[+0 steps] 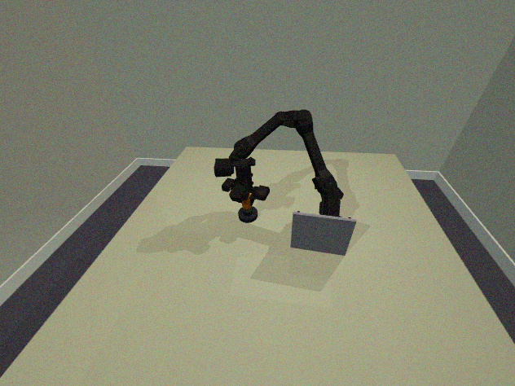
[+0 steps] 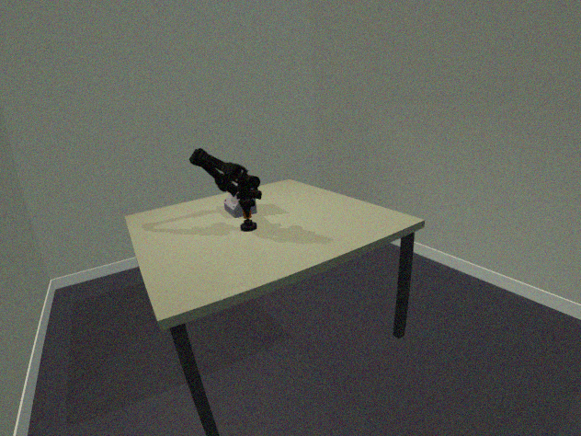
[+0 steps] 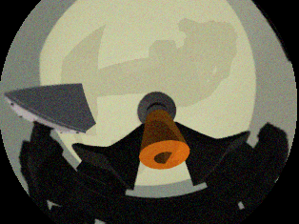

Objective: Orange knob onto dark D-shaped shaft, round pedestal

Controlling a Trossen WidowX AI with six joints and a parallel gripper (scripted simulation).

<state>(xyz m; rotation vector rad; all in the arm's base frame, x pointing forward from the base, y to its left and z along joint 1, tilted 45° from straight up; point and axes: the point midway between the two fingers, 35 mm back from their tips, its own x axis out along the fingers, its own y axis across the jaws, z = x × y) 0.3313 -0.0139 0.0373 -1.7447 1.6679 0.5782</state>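
Note:
The orange knob (image 1: 246, 204) (image 3: 164, 135) is upright and tapered, with its hollow top facing the wrist camera. My gripper (image 1: 246, 200) (image 2: 247, 212) (image 3: 159, 125) is shut on it, one finger on each side. The dark round pedestal (image 1: 248, 218) (image 2: 248, 227) (image 3: 144, 109) stands on the table directly under the knob. In the top view the knob's lower end is just above the pedestal's wide base, with a narrow dark part between them. The shaft's flat side is hidden. Whether the shaft is inside the knob's hole, I cannot tell.
A grey upright panel (image 1: 323, 234) (image 3: 57, 105) stands on the table (image 1: 275, 334) (image 2: 213, 270) near the arm's base, to the right of the pedestal in the top view. Shadows of the arm and panel fall across the table top.

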